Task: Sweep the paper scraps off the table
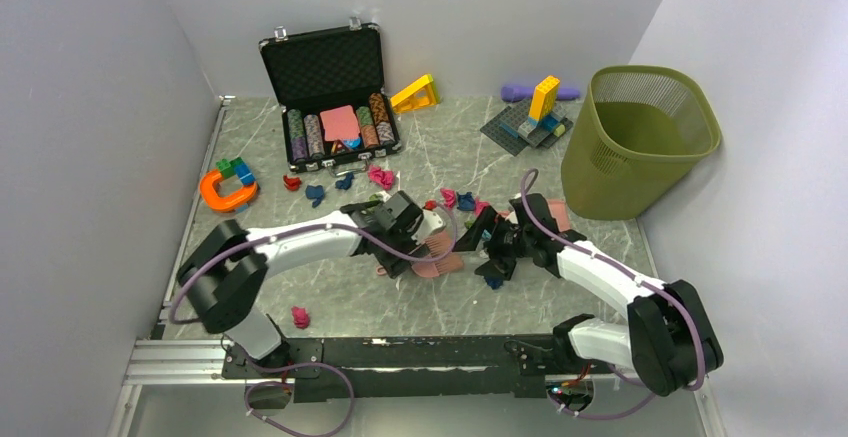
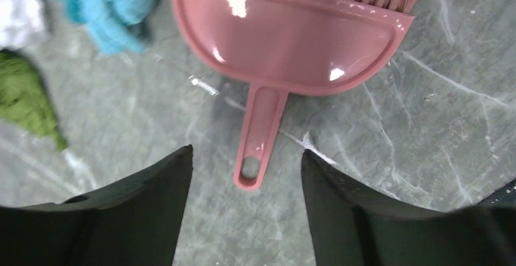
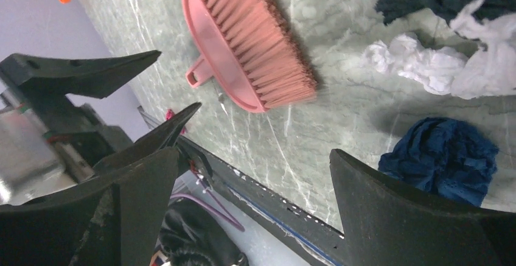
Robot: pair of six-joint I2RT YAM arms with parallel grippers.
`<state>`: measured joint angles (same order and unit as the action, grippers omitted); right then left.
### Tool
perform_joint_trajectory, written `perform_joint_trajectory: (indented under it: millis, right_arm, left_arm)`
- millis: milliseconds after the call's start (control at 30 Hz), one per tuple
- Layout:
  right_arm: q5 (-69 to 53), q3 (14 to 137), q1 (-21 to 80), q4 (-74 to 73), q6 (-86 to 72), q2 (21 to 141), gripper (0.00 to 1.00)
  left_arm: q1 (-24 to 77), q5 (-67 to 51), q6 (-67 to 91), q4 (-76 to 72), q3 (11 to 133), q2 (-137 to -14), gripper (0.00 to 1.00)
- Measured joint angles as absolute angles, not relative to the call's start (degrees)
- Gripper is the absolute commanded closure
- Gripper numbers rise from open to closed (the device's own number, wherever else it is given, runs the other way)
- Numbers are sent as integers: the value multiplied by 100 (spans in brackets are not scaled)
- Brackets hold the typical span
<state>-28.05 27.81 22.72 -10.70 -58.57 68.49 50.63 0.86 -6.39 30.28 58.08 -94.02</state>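
A pink hand brush (image 1: 437, 257) lies on the grey marble table (image 1: 400, 302) between my two grippers. My left gripper (image 1: 400, 225) is open, low over the table, and its jaws stand either side of the tip of the brush handle (image 2: 258, 138) without touching it. My right gripper (image 1: 488, 244) is open and empty just right of the brush (image 3: 243, 47). Paper scraps lie scattered: magenta (image 1: 380, 175), blue (image 1: 315, 194), one near the front edge (image 1: 300, 317). Teal (image 2: 115, 4), white (image 2: 18, 13) and green (image 2: 24, 95) wads lie by the brush. A dark blue wad (image 3: 441, 156) and a white one (image 3: 426, 65) lie by my right gripper.
An olive-green waste bin (image 1: 640, 137) stands at the right. An open black case of poker chips (image 1: 335, 107) stands at the back, beside a yellow wedge (image 1: 415, 92) and building blocks (image 1: 540, 112). An orange U-shaped piece (image 1: 225, 192) lies left. Something pink (image 1: 558, 215) shows under the right arm.
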Motion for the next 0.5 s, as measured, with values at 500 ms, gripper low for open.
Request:
perform_joint_trajectory:
  millis: [500]
  right_arm:
    - [-2137, 3275, 2272, -1717, -5454, 6274, 0]
  left_arm:
    - [5004, 515, -484, 2163, 5256, -8348, 8]
